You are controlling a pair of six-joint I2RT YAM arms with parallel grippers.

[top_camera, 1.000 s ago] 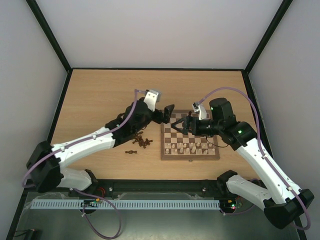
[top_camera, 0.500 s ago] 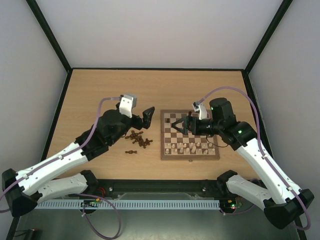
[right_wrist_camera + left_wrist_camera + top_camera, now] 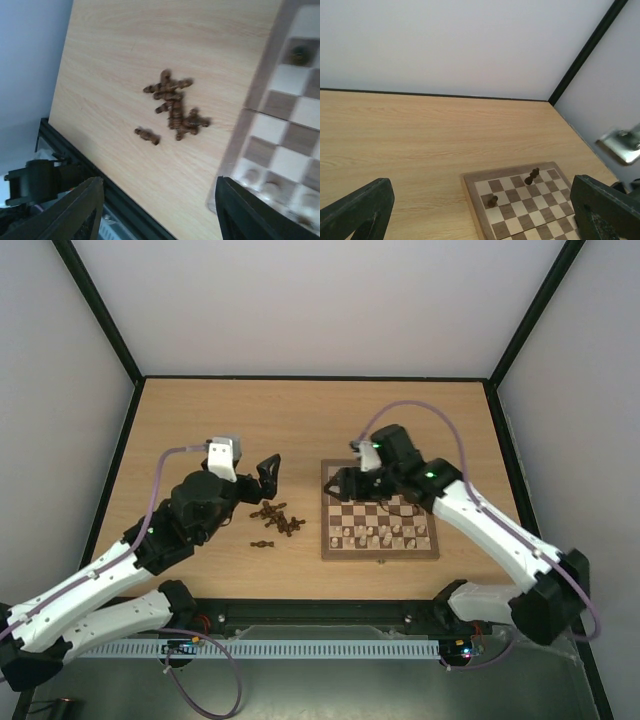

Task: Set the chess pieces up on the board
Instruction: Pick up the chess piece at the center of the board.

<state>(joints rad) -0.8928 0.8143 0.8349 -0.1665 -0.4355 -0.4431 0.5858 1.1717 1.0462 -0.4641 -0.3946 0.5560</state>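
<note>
The board (image 3: 380, 554) lies right of centre, with pale chess pieces (image 3: 375, 533) standing in its two near rows. A pile of dark chess pieces (image 3: 277, 520) lies on the table left of it, and one dark piece (image 3: 262, 542) lies apart. My left gripper (image 3: 265, 475) is open and empty, above and behind the pile. My right gripper (image 3: 340, 483) is open and empty over the board's far left corner. The left wrist view shows my left gripper (image 3: 480, 220), the board (image 3: 470, 182) and two dark pieces (image 3: 492, 201) standing on it. The right wrist view shows my right gripper (image 3: 160, 215) and the pile (image 3: 175, 102).
The black frame rail (image 3: 300, 613) runs along the table's near edge. Black uprights and pale walls close in the table's sides and back. The board's small clasp (image 3: 380, 561) is on its near edge.
My left gripper has drawn back left from the board's far left corner to above the dark pile. My right gripper has shifted slightly left near the board's far left corner.
</note>
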